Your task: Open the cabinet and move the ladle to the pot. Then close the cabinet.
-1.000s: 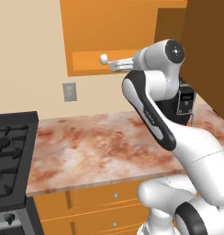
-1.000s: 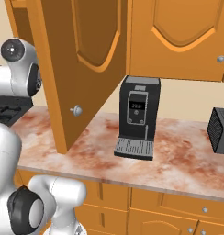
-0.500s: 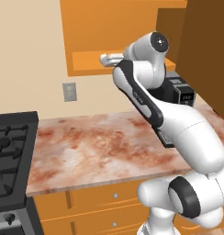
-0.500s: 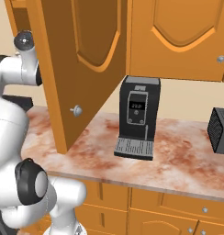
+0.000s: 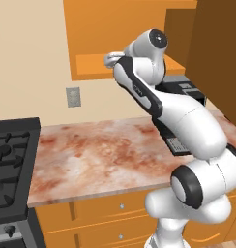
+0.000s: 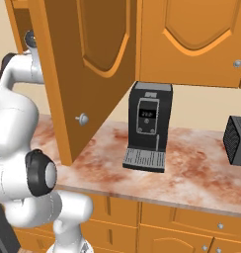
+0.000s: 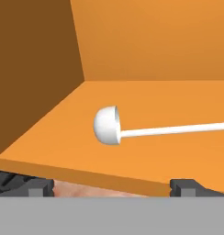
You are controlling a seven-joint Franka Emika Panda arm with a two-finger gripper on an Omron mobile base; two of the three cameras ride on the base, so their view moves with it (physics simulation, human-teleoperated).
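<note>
Two dark fingertips (image 7: 38,187) of the gripper (image 7: 111,188) stand wide apart at the near edge of the hand view, with nothing between them, just short of the front lip of the shelf in the cabinet (image 7: 146,41). Beyond that lip, on the orange shelf floor, lies the ladle (image 7: 108,125): its round white bowl rests on its side toward the cabinet's darker side wall, and its long thin handle runs straight away from the bowl across the shelf, out past the frame edge. The ladle lies apart from both the side wall and the back wall, and the fingertips do not touch it. In the left base view the white arm reaches up from the counter (image 5: 95,155) to the open cabinet (image 5: 105,29), and the ladle's pale bowl (image 5: 109,59) shows on the shelf floor, back from the front edge, just beside the arm's upper link. In the right base view the cabinet door (image 6: 88,74) stands swung out over the counter, its small silver knob (image 6: 83,118) facing the camera; past the door a black coffee machine (image 6: 148,126) stands against the wall.
</note>
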